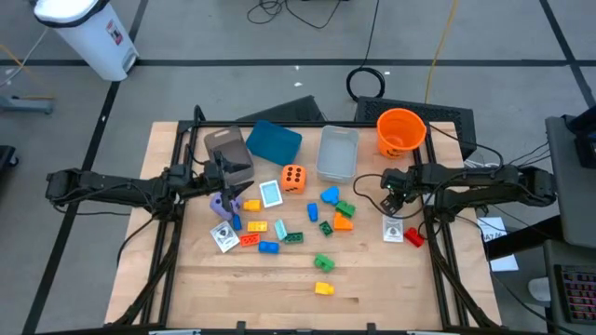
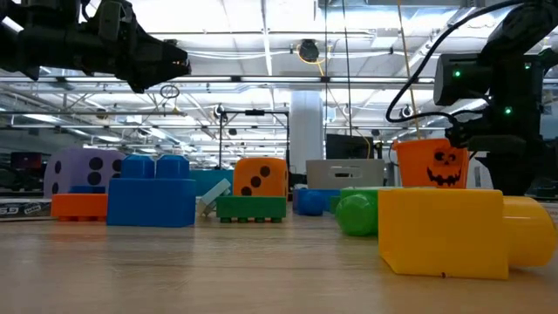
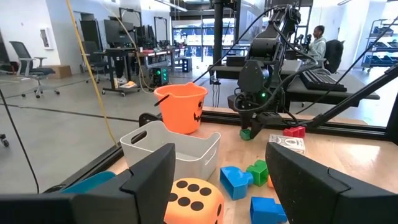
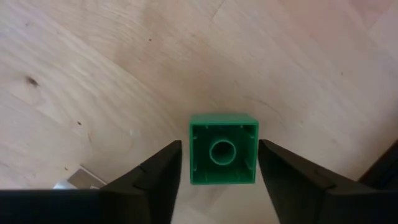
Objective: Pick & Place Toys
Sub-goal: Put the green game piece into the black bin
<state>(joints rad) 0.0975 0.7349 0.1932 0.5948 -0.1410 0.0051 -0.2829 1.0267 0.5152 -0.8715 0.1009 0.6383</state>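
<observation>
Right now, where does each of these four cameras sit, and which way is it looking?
High: overhead, looking down at the table; both arms show.
Low: at tabletop height, looking across the yellow brick; arms overhead.
Left wrist: on the left arm, facing the orange bucket; its fingers frame the view.
Right wrist: looking down at a green brick between its fingers.
High and left wrist share the bucket.

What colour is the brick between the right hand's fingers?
Green brick, hollow underside facing the camera; clearest in the right wrist view.
</observation>
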